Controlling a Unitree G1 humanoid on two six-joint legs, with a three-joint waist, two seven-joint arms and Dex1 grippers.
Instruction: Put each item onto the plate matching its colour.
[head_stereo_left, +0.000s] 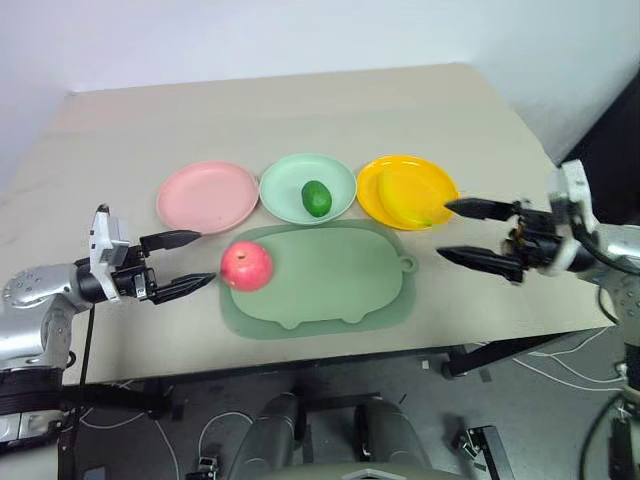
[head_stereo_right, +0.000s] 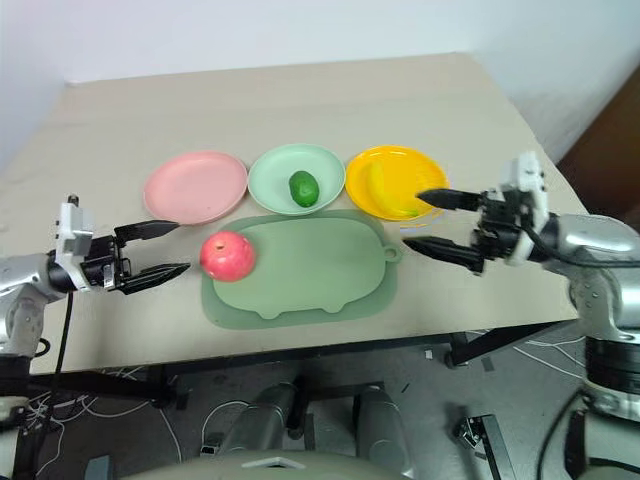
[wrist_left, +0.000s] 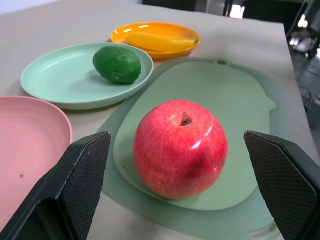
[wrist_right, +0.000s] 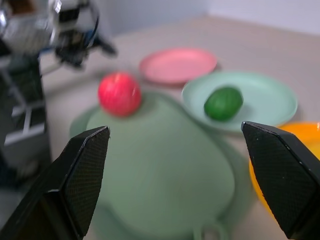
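Observation:
A pink-red apple (head_stereo_left: 246, 266) stands on the left end of the green mat (head_stereo_left: 330, 285). Just left of it, my left gripper (head_stereo_left: 205, 258) is open, its fingers (wrist_left: 75, 185) pointing at the apple (wrist_left: 180, 147) without touching it. Behind the mat is a row of three plates. The pink plate (head_stereo_left: 207, 195) is bare, the mint green plate (head_stereo_left: 285, 180) holds the dark green lime (head_stereo_left: 316, 198), and the yellow plate (head_stereo_left: 410, 162) holds the banana (head_stereo_left: 405, 200). My right gripper (head_stereo_left: 444, 230) hovers open and empty at the yellow plate's right edge.
The beige table's front edge (head_stereo_left: 300, 365) runs close below the mat. Its right edge (head_stereo_left: 545, 150) runs under my right wrist. Bare tabletop stretches behind the plates to the wall. Cables lie on the floor under the table.

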